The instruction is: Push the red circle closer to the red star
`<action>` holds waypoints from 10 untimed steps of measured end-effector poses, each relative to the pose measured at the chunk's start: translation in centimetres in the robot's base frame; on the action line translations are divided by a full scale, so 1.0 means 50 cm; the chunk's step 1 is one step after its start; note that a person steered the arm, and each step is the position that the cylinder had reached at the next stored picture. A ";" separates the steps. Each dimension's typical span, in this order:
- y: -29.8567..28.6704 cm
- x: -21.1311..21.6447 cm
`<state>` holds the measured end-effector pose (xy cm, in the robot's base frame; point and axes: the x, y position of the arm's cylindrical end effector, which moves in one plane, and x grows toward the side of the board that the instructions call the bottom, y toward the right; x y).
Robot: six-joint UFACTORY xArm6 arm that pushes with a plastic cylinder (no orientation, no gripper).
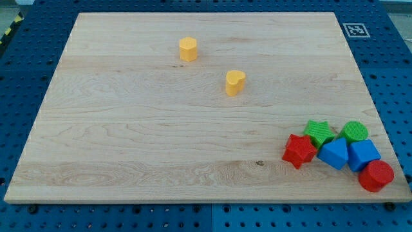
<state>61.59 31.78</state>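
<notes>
The red circle (376,175) sits at the board's bottom right corner, touching a blue block (363,154). The red star (299,151) lies to the left of it, at the left end of the cluster. Between the two reds lie another blue block (334,154) and the first blue one. My tip does not show in the camera view, and neither does the rod.
A green star (319,133) and a green circle (355,132) sit just above the blue blocks. A yellow hexagon (188,49) and a yellow heart (235,82) stand apart toward the view's top centre. The wooden board (129,142) ends just right of the cluster.
</notes>
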 end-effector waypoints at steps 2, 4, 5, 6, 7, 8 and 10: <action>-0.051 0.004; -0.109 -0.001; -0.122 -0.018; -0.140 -0.035; -0.161 -0.036; -0.177 -0.036; -0.195 -0.026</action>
<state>60.31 22.04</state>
